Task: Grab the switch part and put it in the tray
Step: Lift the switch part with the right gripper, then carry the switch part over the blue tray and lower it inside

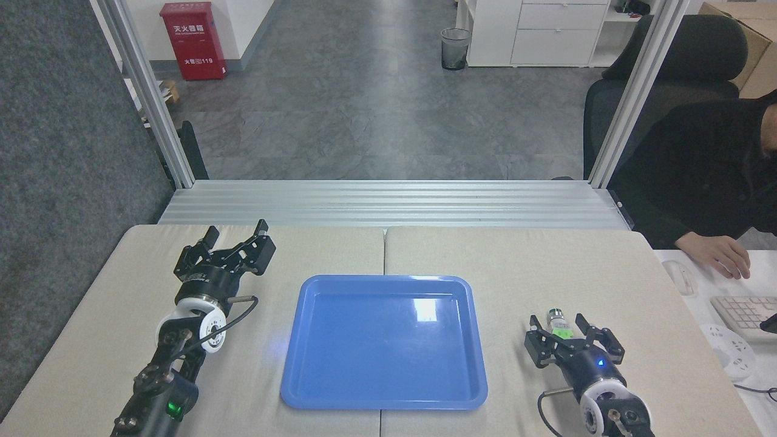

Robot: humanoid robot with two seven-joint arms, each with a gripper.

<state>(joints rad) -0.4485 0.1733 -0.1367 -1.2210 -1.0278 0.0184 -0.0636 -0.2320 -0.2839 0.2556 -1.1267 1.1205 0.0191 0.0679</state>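
Switch part point(559, 325) lies on the beige table point(504, 261), far to the right of everything described first below.

At the far left, the left gripper point(237, 233) sits above the table's left half, well apart from the tray, with its 2 fingers spread and nothing between them. A black cable loops off the wrist behind it.

In the middle lies the blue tray point(291, 364), flat on the table across the seam between the 2 table halves. Its glossy floor shows only a pale reflection of light near the far right corner.

To the right of the tray, the right gripper point(557, 326) is low at the table's near right part. Its 2 fingers stand apart, 1 on each side of the switch part, whose silver cylinder end and green block show between the tips. Whether the fingers touch it cannot be told. The switch part is outside the tray, near the tray's right rim but apart from it.

At the far right edge, a person's hand point(716, 255) rests on a white desk beside a keyboard point(743, 312).
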